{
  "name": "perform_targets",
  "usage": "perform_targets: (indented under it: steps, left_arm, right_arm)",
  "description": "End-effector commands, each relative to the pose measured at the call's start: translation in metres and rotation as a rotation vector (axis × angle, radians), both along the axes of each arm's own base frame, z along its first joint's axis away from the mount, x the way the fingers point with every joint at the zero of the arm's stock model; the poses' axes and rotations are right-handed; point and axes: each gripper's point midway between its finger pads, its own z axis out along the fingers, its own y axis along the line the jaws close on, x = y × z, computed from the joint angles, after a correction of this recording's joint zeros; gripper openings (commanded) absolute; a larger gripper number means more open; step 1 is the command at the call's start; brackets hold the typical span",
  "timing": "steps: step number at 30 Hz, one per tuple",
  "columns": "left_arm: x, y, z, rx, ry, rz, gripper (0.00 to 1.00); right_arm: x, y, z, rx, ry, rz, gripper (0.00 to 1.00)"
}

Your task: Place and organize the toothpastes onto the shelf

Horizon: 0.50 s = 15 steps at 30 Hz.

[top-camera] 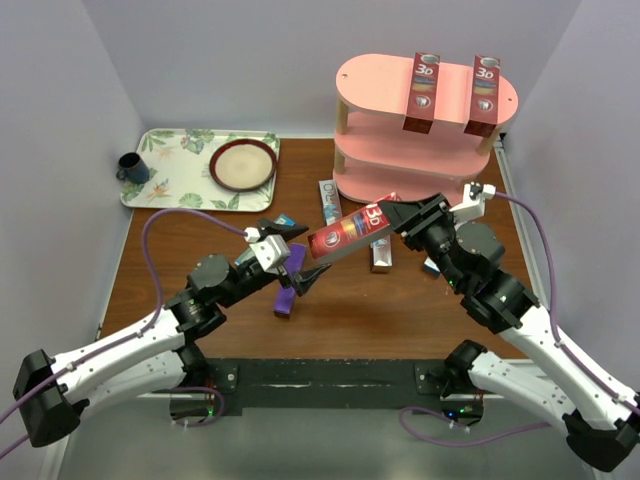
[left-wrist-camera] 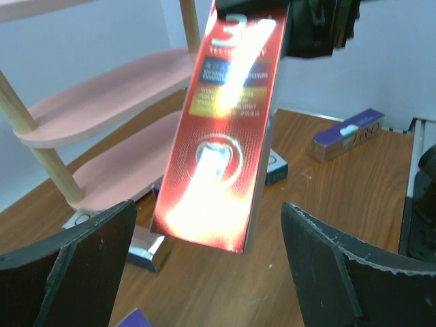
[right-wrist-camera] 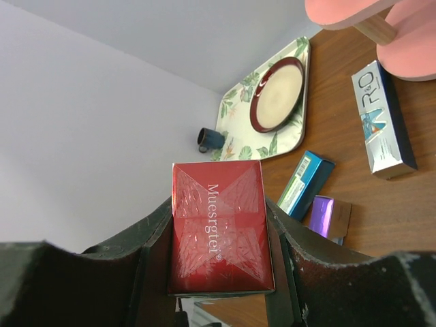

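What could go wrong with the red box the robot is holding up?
The right claw grips the long red cardboard toothpaste carton by one end only, so it could sag or slip. The left claw stands open around the free end and might knock it when pulling away. Two red cartons on the pink three-tier shelf could get knocked off if bumped.

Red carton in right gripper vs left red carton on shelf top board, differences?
The held red carton: in the air, clamped by the right gripper, runs sideways in the top view. The top-board red carton: resting on the shelf, ungripped, runs up-down there. Both red, 3D print.
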Motion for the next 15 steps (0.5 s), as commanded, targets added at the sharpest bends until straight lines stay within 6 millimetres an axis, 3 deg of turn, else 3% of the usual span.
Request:
perform_targets:
  steps: [1, 6, 15]
  left_arm:
    - [0.002, -0.003, 0.036, -0.134, -0.078, 0.004, 0.93]
    - [-0.002, -0.009, 0.032, -0.133, -0.071, -0.035, 0.93]
    - [-0.001, 0.001, 0.02, -0.144, -0.056, 0.0, 0.99]
  right_arm:
    - [-0.003, -0.002, 0.027, 0.124, -0.052, 0.001, 0.07]
    - [-0.004, -0.002, 0.028, 0.159, -0.048, 0.016, 0.07]
    - [-0.007, -0.007, 0.032, 0.188, -0.059, 0.014, 0.06]
